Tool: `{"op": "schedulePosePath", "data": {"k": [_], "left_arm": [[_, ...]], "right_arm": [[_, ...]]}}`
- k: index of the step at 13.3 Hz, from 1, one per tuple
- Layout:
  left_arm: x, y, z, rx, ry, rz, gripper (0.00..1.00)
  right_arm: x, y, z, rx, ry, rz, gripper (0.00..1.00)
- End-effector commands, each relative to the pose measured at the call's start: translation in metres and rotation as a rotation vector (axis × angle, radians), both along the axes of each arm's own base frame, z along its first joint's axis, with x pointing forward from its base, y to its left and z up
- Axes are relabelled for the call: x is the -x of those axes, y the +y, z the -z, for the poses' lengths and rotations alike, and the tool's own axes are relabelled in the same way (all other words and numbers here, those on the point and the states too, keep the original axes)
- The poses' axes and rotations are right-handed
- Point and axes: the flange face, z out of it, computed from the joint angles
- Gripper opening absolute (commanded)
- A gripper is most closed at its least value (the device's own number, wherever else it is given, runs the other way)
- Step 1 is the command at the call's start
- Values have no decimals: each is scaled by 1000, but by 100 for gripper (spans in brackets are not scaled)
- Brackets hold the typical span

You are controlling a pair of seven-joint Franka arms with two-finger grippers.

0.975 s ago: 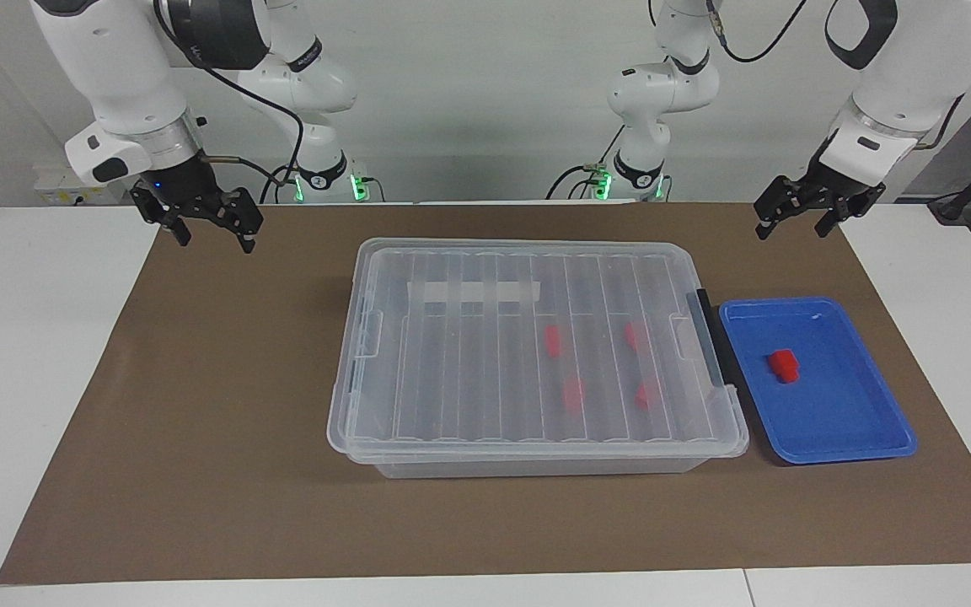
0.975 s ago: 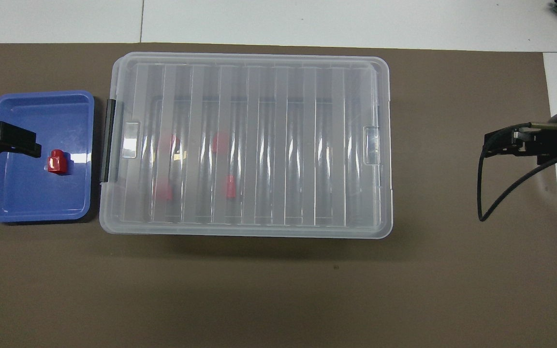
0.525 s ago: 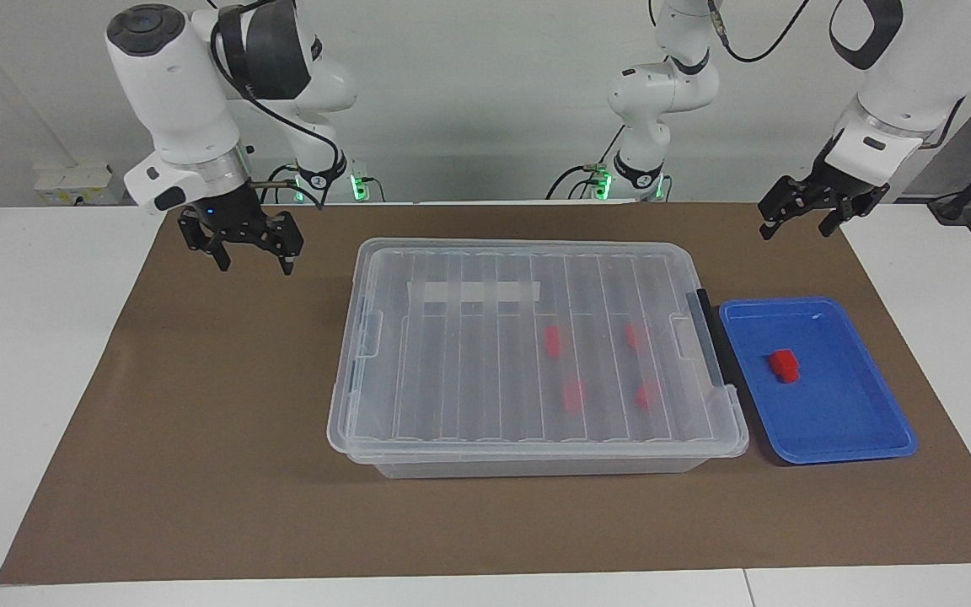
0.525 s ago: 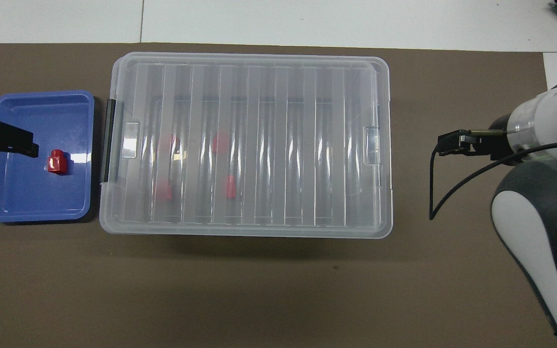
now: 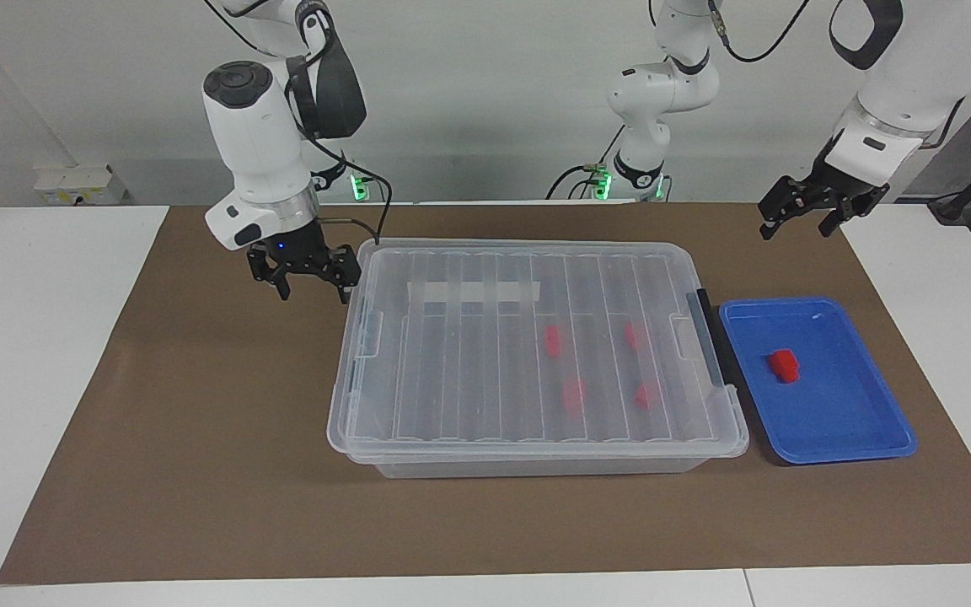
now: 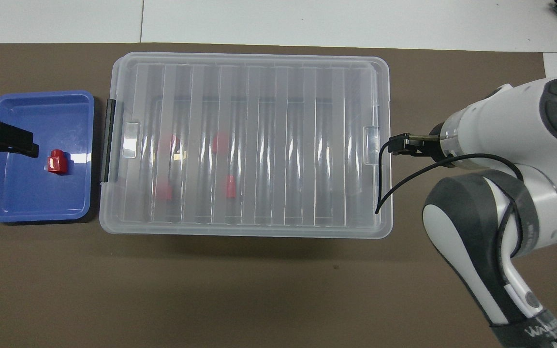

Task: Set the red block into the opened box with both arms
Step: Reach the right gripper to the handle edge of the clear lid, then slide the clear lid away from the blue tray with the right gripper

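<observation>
Only 1 piece of lettering shows: pale capitals on the grey cuff of the right arm at the bottom edge of the overhead view, cut off by the frame and not fully legible, beginning roughly "WAN". Nothing else carries readable text.

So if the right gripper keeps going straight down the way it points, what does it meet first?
Probably the brown mat just beside the box; the open right gripper hangs close to the lid's end rim, so depth is uncertain and one finger might clip that rim.
</observation>
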Motion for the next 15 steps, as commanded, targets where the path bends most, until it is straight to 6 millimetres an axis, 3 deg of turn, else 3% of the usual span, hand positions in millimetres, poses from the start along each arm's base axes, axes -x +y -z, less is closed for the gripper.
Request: {"op": "schedulePosePath", "data": {"k": [1,3,10,15], "left_arm": [[9,2,0,-9,-6,-13,100],[9,3,0,-9,-6,-15,100],[10,3,-1,-9,-8,-16,100],[10,3,-1,-9,-8,-15,100]], "right_arm": [[2,10,15,-7,-6,-10,100],[7,26,26,-8,-6,-37,100],[15,19,38,20,38,-62,100],[10,-14,42,37,63,-144,100]]}}
